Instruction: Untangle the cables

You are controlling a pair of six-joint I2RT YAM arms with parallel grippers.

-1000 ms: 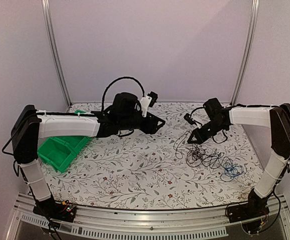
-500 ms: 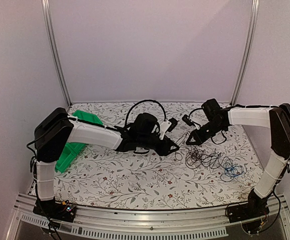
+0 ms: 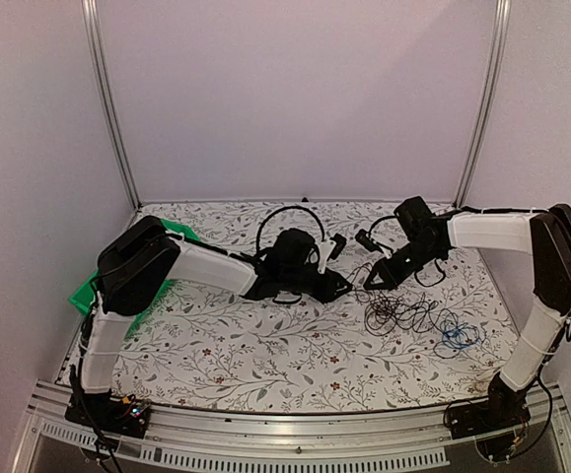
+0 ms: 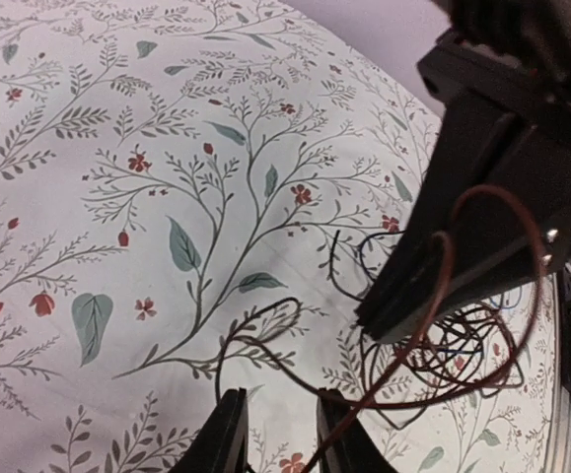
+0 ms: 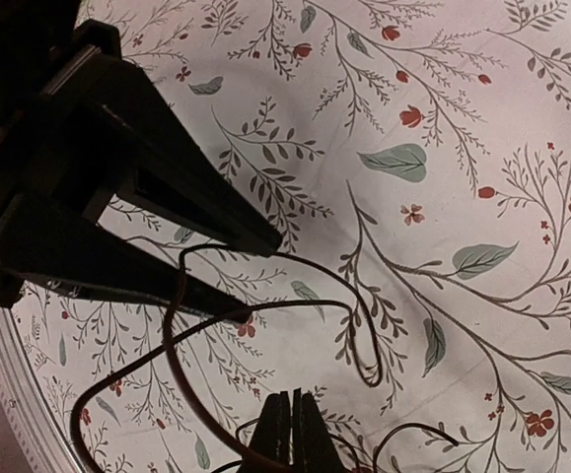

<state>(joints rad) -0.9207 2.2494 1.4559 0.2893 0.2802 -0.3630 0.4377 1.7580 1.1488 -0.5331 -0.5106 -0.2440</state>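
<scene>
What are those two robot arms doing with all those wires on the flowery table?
They are working on a knot of thin cables lying on the table. The right hand is pinched shut on one of them and holds it up above the pile. The left hand sits right beside it with its fingers apart, and a brown cable runs between them. Most of the pile, including a blue cable, is one tangle and not yet sorted out.
</scene>
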